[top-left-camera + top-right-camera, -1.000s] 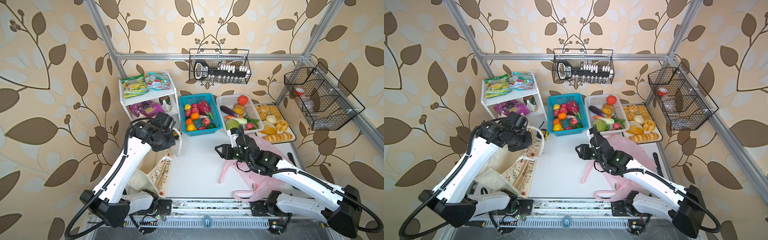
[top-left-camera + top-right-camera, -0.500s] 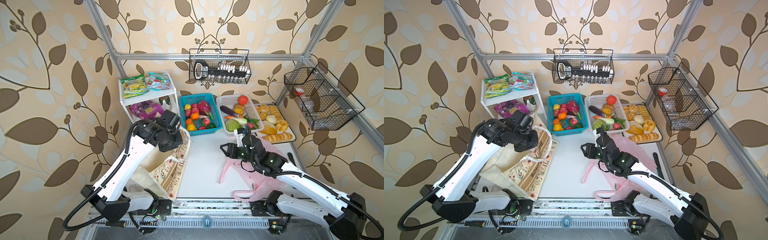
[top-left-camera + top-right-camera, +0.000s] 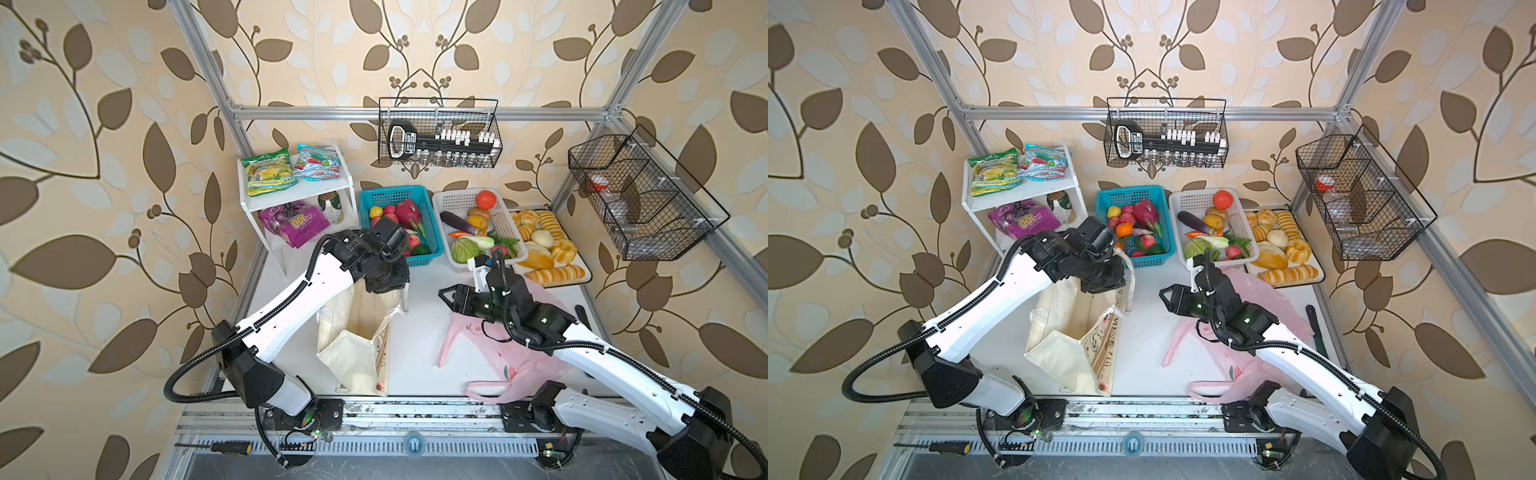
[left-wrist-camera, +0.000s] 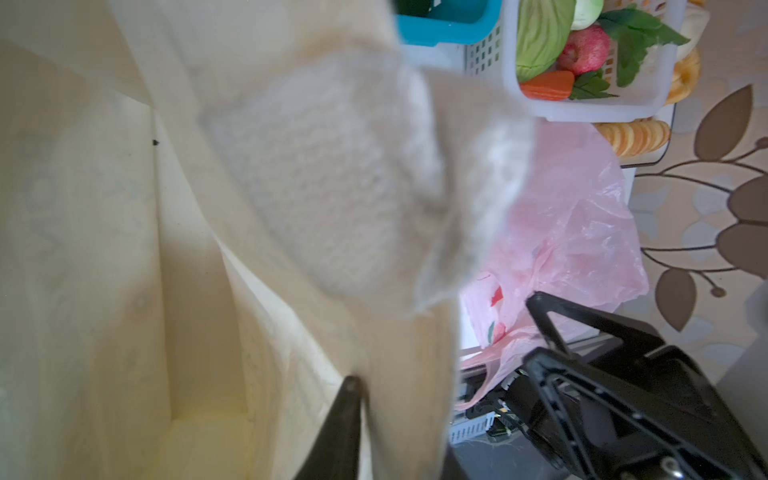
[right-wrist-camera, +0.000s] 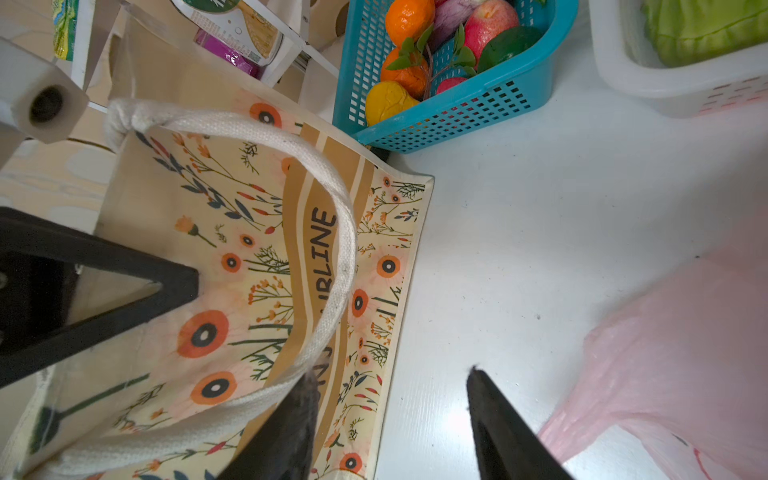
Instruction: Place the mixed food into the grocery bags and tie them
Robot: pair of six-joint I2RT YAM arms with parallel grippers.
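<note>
**Tote stands open, pink bag lies flat, food not yet bagged**

The cream canvas tote point(image 3: 357, 332) stands upright at the front edge of the tabletop point(image 3: 419, 332), a little left of the middle, its mouth gaping upward. Its footprint is a narrow rectangle, and the long axis runs from the back of the tabletop toward the front edge. The broad side facing the middle carries orange poppies, thin stems and a tan band with dark lettering. A thick woven handle point(image 5: 336, 232) droops over that printed side.

The left tool point(image 3: 384, 286) hangs over the back end of the tote's mouth. One dark fingertip lies against the canvas in the left wrist view, but blurred cloth hides the rest, so I cannot tell whether it grips. The right tool point(image 3: 448, 299) hovers over bare tabletop between the two bags. Its jaws are wide apart with nothing between them, and it points at the tote.

The pink plastic bag point(image 3: 505, 374) is thin, translucent and crumpled, with red print. It lies flat toward the front right under the right arm, stretched from back right to the front edge.

Along the back edge, the blue basket point(image 3: 424, 259) holds the dragon fruit point(image 3: 407, 212) and orange point(image 3: 1124, 229). The white shelf point(image 3: 320, 187) in the back left corner carries the teal-red snack packet point(image 3: 318, 162). The purple snack pouch point(image 3: 293, 224) and can point(image 3: 330, 203) sit below it.
</note>
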